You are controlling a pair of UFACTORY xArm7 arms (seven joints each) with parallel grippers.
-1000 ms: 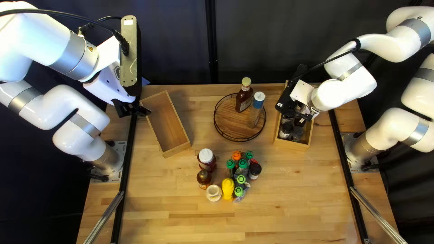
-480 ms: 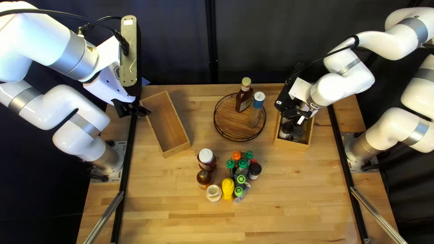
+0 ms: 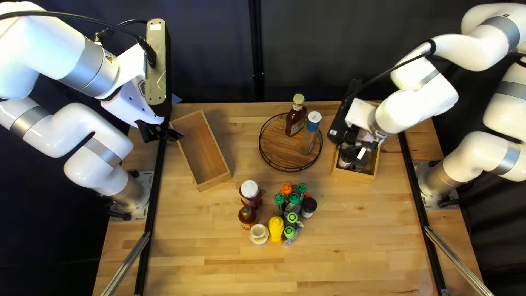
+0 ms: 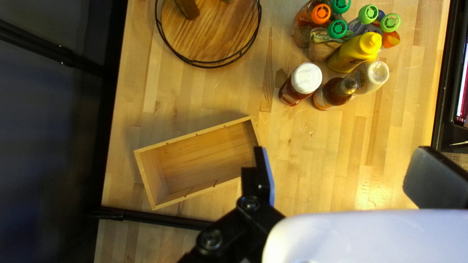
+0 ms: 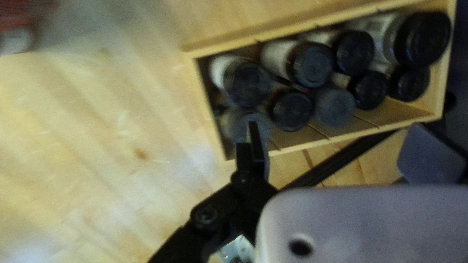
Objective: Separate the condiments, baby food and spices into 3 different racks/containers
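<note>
Right claw (image 3: pixel 361 144): over the pale wooden oblong crate (image 3: pixel 352 175) at the right of the top left view; fingers wide apart. One finger (image 5: pixel 257 151) overlaps a grey-lidded jar (image 5: pixel 237 122) at the crate's end; contact cannot be told.

Contents of this crate: spice jars (image 5: pixel 312 63) with dark round lids, in two close rows, the grey-lidded one among them; nine lids show.

Left claw (image 3: pixel 161 132): fingers wide apart, at the far end of a second pale wooden oblong crate (image 3: pixel 216 181), which lies slantwise at the left of the top left view.

Between the crates: one round wooden turntable (image 3: pixel 279 148) with black wire rim. On it, a dark brown bottle (image 3: pixel 295 121) with pale yellow cap, beside a clear bottle (image 3: pixel 308 141) with blue neck band and white cap; both upright.

Nearer the bench's (image 3: pixel 219 268) near edge, one close group. Left side: a red-brown bottle (image 3: pixel 250 190) with broad white cap; below it in the top left view, an amber bottle (image 3: pixel 247 216) with brown top; then a cream-coloured bottle (image 3: pixel 259 234) beside a yellow squeeze bottle (image 3: pixel 276 230). Right side: baby food pouches (image 3: pixel 293 208), caps orange, green and lime; beside them, a black-lidded jar (image 3: pixel 308 206).
</note>
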